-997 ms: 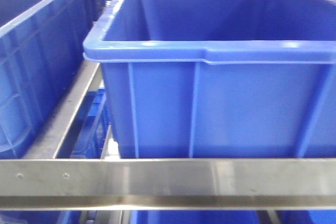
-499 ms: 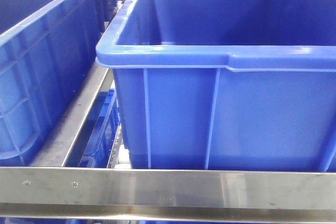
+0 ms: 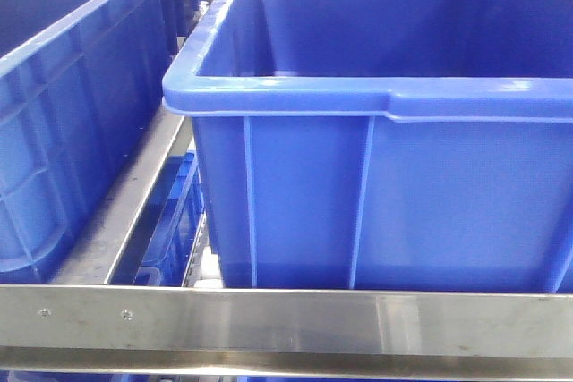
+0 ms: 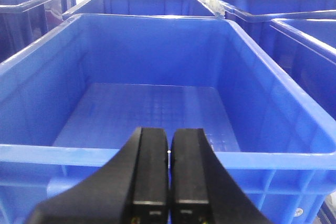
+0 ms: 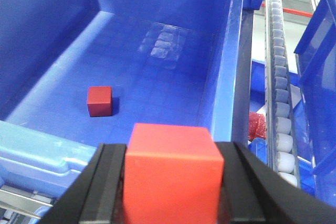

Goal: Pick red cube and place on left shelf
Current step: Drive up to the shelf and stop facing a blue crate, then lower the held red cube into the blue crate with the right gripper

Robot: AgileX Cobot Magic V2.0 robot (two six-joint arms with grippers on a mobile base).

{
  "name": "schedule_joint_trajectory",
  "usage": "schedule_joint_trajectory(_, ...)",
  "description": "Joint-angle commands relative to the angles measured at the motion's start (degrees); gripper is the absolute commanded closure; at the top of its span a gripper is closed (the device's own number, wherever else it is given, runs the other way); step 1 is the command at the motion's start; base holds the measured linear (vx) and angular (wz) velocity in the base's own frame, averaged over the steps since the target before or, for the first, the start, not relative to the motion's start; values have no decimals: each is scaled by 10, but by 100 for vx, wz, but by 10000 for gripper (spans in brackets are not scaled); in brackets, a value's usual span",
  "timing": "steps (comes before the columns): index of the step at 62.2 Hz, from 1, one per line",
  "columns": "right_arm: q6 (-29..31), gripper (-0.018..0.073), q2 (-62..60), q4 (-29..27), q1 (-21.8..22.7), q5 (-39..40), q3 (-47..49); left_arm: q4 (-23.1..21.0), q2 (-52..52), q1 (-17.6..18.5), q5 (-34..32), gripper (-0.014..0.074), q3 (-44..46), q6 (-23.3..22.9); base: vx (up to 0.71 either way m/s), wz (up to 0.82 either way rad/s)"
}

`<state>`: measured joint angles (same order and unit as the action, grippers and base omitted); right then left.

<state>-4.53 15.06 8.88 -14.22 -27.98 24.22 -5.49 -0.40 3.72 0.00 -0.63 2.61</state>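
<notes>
In the front view a big blue crate (image 3: 385, 203) fills the frame. It sits on the left shelf (image 3: 286, 319), whose steel front rail runs across the bottom. A second crate (image 3: 63, 131) stands just beside it on the left. No cube and no gripper show here.

In the left wrist view the left gripper (image 4: 169, 174) has its fingers pressed together with nothing between them. It hangs in front of the near rim of an empty crate (image 4: 152, 51) and looks to have no part in this step.

In the right wrist view the right gripper (image 5: 172, 184) is clamped on the red cube (image 5: 170, 150), one finger against each side. The cube hangs over the near edge of an open crate (image 5: 47, 19). Another red block (image 5: 100, 101) lies on that crate's floor, well ahead. Rollers (image 5: 281, 87) run along the right.

So the picking looks done and the placing is not. The cube has yet to be lowered onto the shelf and let go. I cannot tell whether this open crate is the one seen from the front.
</notes>
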Motion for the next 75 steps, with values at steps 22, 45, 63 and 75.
schedule_joint_trajectory(22, 4, 368, 62, 7, 4, 27, 114, -4, -7, 2, -48, 474, -14, -3, 0, 0)
schedule_joint_trajectory(45, 22, 368, 359, -19, -19, -88, 376, -4, -7, 2, -48, 475, -14, -3, 0, 0)
schedule_joint_trajectory(63, 40, 368, 594, -19, -58, -191, 501, -4, -7, 2, -48, 475, -14, -3, 0, 0)
schedule_joint_trajectory(75, 40, 368, 702, -19, -58, -231, 522, -4, -7, 2, -48, 475, -14, -3, 0, 0)
